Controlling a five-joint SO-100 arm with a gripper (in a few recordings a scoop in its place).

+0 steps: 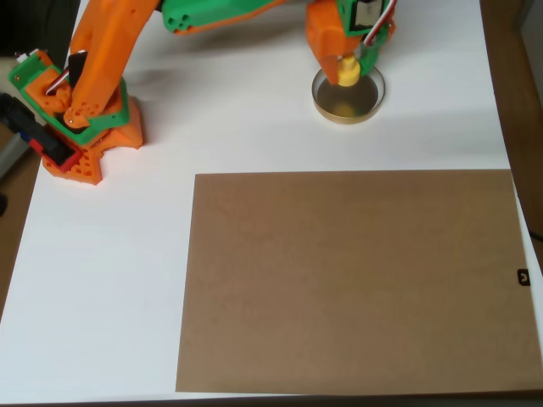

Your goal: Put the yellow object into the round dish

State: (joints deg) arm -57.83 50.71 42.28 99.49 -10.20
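The round dish point(349, 100) sits on the white table near the top of the overhead view, right of centre, with a pale gold rim and a dark inside. Directly over its upper left part hangs my orange and green gripper point(345, 66). The yellow object point(348, 71) sits between the fingers, above the dish's inside. The gripper looks shut on it. I cannot tell whether the object touches the dish floor.
A large brown cardboard sheet point(352, 280) covers the lower middle and right of the white table point(110, 254). The arm's orange base point(85, 119) stands at the top left. The table's right edge runs well to the right of the dish.
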